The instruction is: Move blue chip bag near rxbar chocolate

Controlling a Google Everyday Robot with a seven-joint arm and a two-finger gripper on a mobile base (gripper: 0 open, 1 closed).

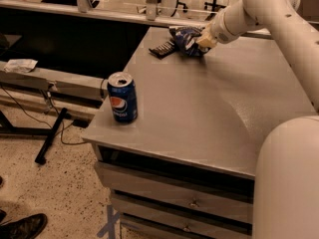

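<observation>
Starting at the left, the Pepsi can (122,97) is standing upright near the 7 o'clock corner of the surface (209,113). It is sitting well apart from the things I am working with, so I am treating it as no obstacle.

Moving right and toward the far edge, the rxbar chocolate (163,48) is lying flat at about 11 o'clock on the surface, with its long side running slantwise. The blue chip bag (185,35) is sitting at the bar's 2 o'clock side, crumpled and bulging. It is touching the bar or all but touching it; I cannot say which.

The gripper (203,40) is pressing in at the bag's 4 o'clock edge. The jaws are clamped on the foil.

The arm (259,4) is reaching in from 2 o'clock, from the side away from the bar. I am reading that as the reason for this approach: the bag is going ahead of the wrist, and nothing is sweeping across the bar itself.

With the bag lying this close, I am judging the placing as nearly done. What is remaining is letting go and drawing back toward 3 o'clock. I am worrying about the light, crinkly foil clinging and trailing after the gripper, or nudging the thin bar off the nearby far edge.
</observation>
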